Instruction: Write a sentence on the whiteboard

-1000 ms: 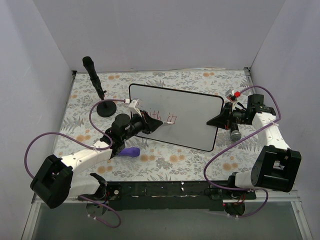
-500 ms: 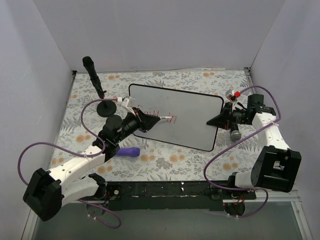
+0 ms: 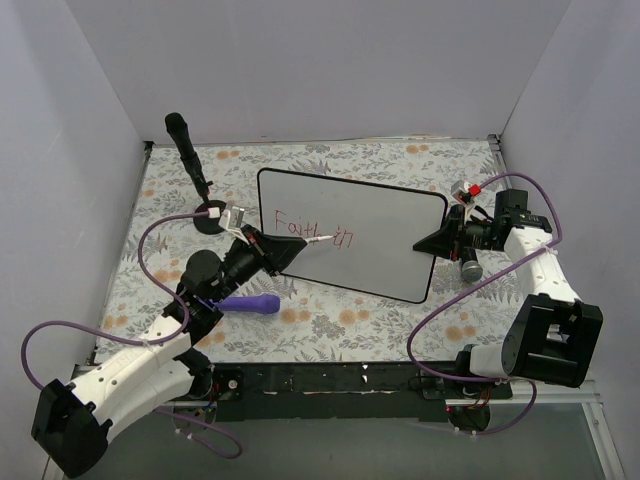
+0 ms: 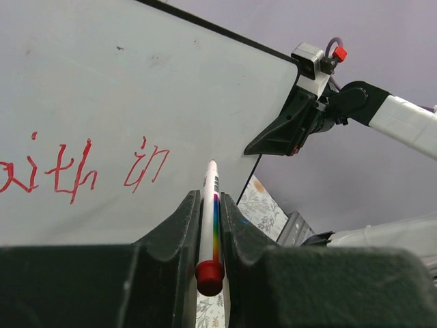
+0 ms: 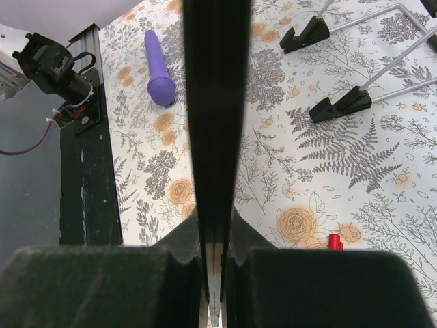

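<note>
The whiteboard [image 3: 390,225] stands tilted on the floral table, with its face also in the left wrist view [image 4: 171,75]. On it the sentence [image 3: 312,231] reads "Faith in" in red [image 4: 75,167]. My left gripper [image 3: 298,251] is shut on a white marker [image 4: 211,212] with a rainbow stripe and a red rear end. The marker's tip points at the board just right of "in"; I cannot tell if it touches. My right gripper [image 3: 434,242] is shut on the whiteboard's right edge [image 5: 215,102], which runs between its fingers [image 5: 218,229].
A purple handle-shaped object [image 3: 250,303] lies in front of the board's left end. A black microphone on a round-based stand [image 3: 190,152] rises at the back left. A grey-headed microphone [image 3: 468,268] lies by my right wrist. A small red cap [image 5: 334,240] rests on the cloth. White walls enclose the table.
My left arm rose and moved slightly left with the marker, uncovering the word "Faith". The right arm and the whiteboard have not moved.
</note>
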You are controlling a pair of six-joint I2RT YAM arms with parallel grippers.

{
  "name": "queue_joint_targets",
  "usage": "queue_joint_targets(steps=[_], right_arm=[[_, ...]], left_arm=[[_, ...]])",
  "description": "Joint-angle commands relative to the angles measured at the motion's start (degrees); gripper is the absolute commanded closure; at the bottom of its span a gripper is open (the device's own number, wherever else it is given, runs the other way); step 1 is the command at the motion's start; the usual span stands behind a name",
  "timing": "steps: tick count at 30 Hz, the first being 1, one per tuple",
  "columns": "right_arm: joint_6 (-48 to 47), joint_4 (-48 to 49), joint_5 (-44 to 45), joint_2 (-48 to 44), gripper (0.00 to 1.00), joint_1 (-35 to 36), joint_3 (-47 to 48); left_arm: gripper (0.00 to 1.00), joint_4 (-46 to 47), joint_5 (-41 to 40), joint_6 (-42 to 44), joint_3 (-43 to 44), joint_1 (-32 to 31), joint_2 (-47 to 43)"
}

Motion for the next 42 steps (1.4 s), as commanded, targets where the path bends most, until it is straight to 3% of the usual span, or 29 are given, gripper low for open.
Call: queue_joint_targets(steps=[1,42], right_arm=[[-1.39,1.02,1.77,-1.45,0.99,0.29,0.09],[-2.18,-0.92,2.2,-0.4,0.99,0.47,0.44]], left_arm=[[1.0,-1.07,-1.99,-1.32,-1.62,0.3,-2.54],[1.0,1.3,-1.56,1.14,-2.15,0.3,-3.6]])
